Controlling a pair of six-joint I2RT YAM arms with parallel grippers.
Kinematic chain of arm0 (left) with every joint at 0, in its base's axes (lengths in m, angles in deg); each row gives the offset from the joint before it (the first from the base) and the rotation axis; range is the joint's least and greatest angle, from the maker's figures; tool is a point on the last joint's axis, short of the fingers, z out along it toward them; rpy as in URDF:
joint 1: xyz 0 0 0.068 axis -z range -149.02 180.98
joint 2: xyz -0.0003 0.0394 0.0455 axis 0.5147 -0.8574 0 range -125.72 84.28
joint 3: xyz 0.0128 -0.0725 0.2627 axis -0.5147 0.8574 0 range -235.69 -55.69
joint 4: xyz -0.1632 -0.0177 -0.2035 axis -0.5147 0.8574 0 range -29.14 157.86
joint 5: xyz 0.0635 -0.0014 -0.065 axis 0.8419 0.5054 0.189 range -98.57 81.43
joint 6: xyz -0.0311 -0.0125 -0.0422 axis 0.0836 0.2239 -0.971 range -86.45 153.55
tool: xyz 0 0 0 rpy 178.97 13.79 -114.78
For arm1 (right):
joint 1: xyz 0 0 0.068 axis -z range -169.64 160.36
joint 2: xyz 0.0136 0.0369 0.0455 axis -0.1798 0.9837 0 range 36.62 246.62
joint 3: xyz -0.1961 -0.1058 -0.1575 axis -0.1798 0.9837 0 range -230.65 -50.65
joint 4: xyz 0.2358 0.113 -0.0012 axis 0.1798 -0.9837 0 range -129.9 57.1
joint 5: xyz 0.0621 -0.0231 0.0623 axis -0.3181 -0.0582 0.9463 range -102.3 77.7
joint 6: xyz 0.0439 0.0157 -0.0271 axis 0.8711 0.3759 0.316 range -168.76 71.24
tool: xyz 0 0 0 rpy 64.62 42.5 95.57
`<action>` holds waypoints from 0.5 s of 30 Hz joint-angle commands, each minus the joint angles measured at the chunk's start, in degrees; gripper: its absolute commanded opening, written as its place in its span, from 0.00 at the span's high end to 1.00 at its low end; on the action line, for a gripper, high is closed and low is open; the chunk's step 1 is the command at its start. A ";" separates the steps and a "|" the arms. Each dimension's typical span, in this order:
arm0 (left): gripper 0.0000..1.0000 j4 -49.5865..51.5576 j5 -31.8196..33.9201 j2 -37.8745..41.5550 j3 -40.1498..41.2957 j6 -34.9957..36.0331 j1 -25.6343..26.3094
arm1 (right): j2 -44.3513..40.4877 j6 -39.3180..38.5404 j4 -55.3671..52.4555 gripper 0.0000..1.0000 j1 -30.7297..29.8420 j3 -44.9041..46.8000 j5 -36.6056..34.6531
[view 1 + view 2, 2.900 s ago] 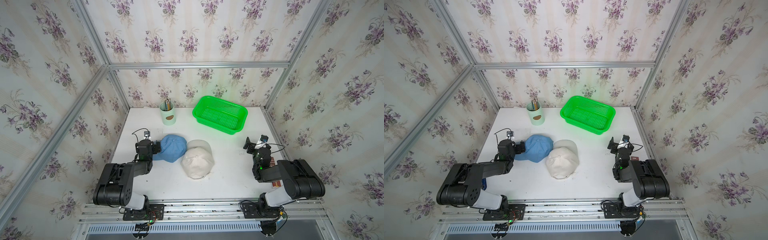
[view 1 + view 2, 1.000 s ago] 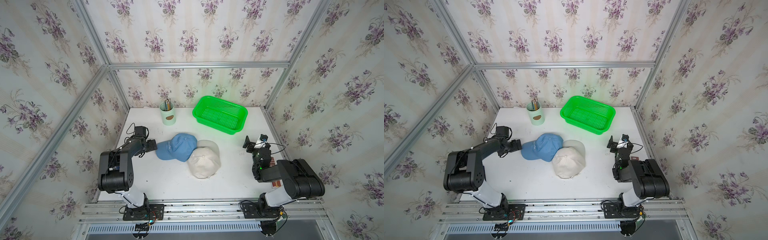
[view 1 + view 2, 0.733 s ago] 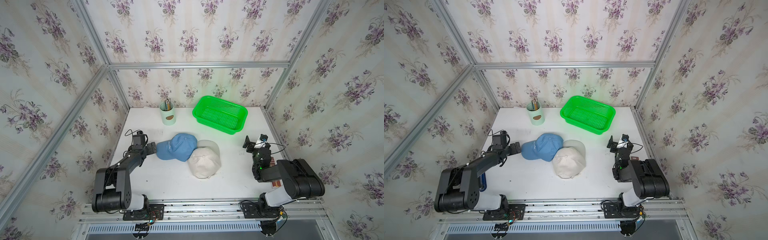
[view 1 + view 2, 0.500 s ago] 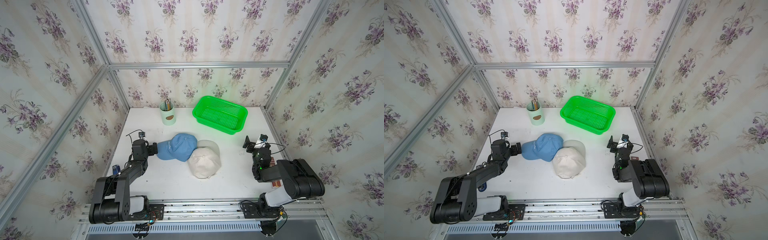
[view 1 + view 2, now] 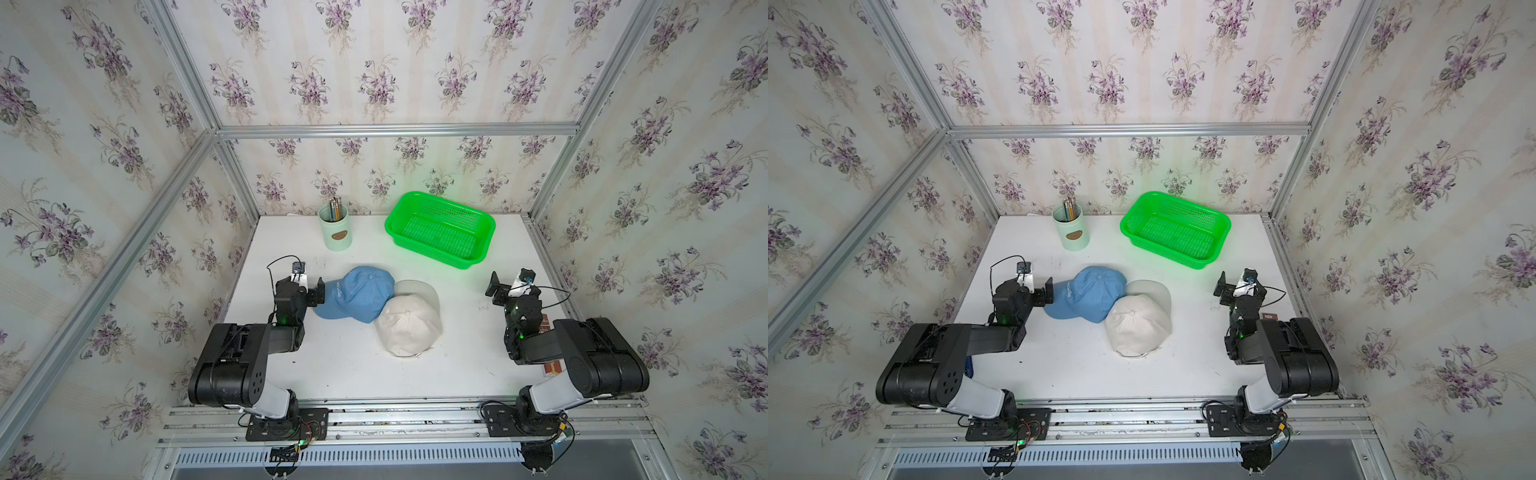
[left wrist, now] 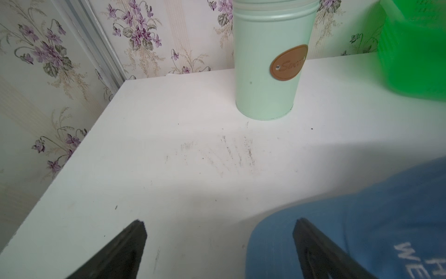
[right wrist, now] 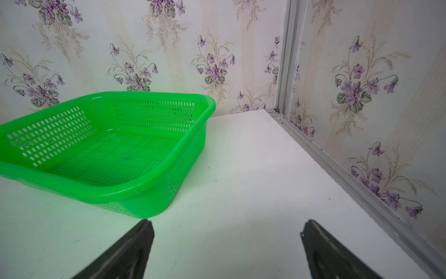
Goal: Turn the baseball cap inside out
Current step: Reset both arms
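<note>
Since a second ago my left gripper has barely moved, and both caps lie where they were. My left gripper point(image 6: 220, 239) gapes wide and empty, with one finger at the front edge of the blue cap point(image 5: 357, 293) and the other over bare table point(image 5: 353, 374). That cap sits crown up, left of centre, touching the white cap point(image 5: 409, 324). I judge I should pinch the rim beside the brim and lift to bare the opening. My right gripper point(image 7: 226, 232), equally wide and idle at the right, can then push the crown through.
</note>
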 commanded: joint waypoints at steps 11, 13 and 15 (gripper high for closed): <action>0.01 -1.99 -0.24 0.27 0.51 0.92 0.37 | -0.02 -0.55 1.95 0.00 -0.12 -0.31 -0.63; 0.01 -1.56 -1.89 -0.40 -0.15 1.90 0.41 | 0.02 -0.55 1.95 0.00 -0.10 -0.31 -0.63; 0.01 0.79 -2.14 -0.23 -1.21 2.15 0.50 | -0.01 -0.55 1.95 0.00 -0.12 -0.31 -0.64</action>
